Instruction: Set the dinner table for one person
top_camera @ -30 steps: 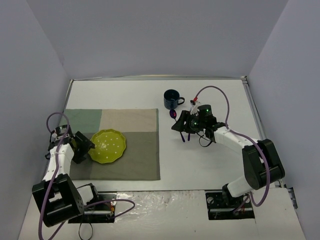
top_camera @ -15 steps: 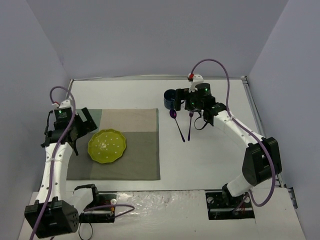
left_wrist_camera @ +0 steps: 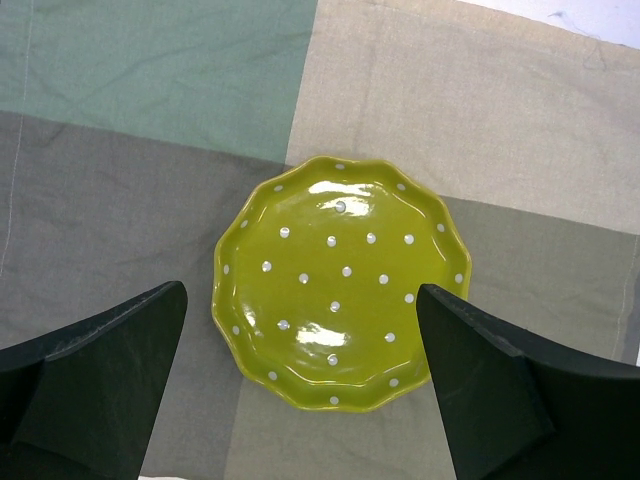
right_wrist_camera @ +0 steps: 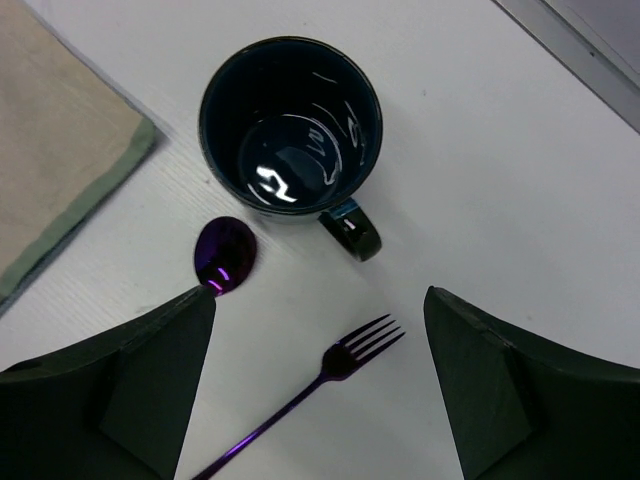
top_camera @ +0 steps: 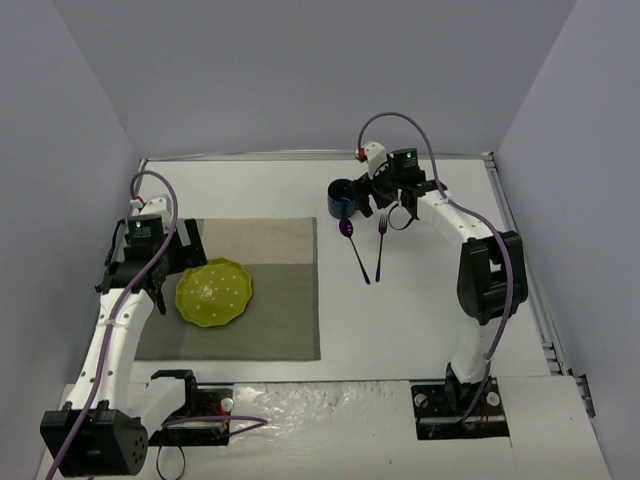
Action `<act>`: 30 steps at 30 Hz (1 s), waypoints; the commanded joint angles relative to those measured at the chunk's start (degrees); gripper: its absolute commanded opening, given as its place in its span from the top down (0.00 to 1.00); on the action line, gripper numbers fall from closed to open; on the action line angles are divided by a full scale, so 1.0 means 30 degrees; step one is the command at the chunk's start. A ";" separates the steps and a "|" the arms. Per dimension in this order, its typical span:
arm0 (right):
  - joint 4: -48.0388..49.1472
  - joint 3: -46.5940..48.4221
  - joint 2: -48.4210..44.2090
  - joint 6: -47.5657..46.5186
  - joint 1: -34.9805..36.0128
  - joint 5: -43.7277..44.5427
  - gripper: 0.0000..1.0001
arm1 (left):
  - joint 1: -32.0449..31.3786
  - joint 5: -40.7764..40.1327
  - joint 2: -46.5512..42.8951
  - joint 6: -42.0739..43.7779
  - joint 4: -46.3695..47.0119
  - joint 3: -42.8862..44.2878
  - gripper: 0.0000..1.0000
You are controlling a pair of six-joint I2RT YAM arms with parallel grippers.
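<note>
Dinner table [top_camera: 420,320] — large, flat, white, metal-rimmed

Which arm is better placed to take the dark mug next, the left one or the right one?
Right. The right pincer hangs open close above the mug, fork and spoon. The left pincer is open over the yellow plate on the placemat, at the other side of the dinner table.

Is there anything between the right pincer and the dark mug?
Nothing visible. The right pincer, open, points down at the mug; the purple spoon and fork lie on the dinner table beside it, not in the path.
</note>
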 commanded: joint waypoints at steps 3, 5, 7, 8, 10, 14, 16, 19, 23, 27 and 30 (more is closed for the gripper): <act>-0.2169 0.3940 0.2233 -0.4109 -0.0868 -0.2406 0.18 | 0.0043 -0.0524 -0.0514 0.0197 0.0904 0.0061 0.03; -0.2463 0.4520 0.2944 -0.4423 -0.1022 -0.2665 0.18 | 0.0043 -0.0528 -0.0436 0.0170 0.0885 0.0073 0.03; -0.2625 0.5009 0.3608 -0.4559 -0.1157 -0.2829 0.18 | 0.0043 -0.0542 -0.0357 0.0156 0.0898 0.0073 0.03; -0.2695 0.5316 0.3958 -0.4615 -0.1200 -0.2858 0.18 | 0.0043 -0.0542 -0.0302 0.0156 0.0898 0.0073 0.03; -0.2816 0.5782 0.4496 -0.4669 -0.1165 -0.3291 0.19 | 0.0043 -0.0520 -0.0184 0.0178 0.0877 0.0116 0.03; -0.3031 0.6648 0.5536 -0.4798 -0.1000 -0.3613 0.23 | 0.0072 -0.0533 0.0048 0.0186 0.0819 0.0169 0.03; -0.3046 0.6948 0.5977 -0.4853 -0.0909 -0.3517 0.24 | 0.0065 -0.0513 0.0097 0.0193 0.0832 0.0190 0.03; -0.3090 0.7373 0.6535 -0.4809 -0.0886 -0.3604 0.30 | 0.0065 -0.0513 0.0142 0.0215 0.0810 0.0168 0.03; -0.3090 0.7813 0.6887 -0.4706 -0.0886 -0.3715 0.40 | 0.0066 -0.0535 0.0223 0.0215 0.0804 0.0190 0.03; -0.3088 0.8138 0.6985 -0.4627 -0.0855 -0.3828 0.54 | 0.0072 -0.0542 0.0237 0.0215 0.0779 0.0188 0.03; -0.3082 0.8158 0.6816 -0.4627 -0.0787 -0.3720 0.69 | 0.0072 -0.0542 0.0237 0.0215 0.0772 0.0161 0.03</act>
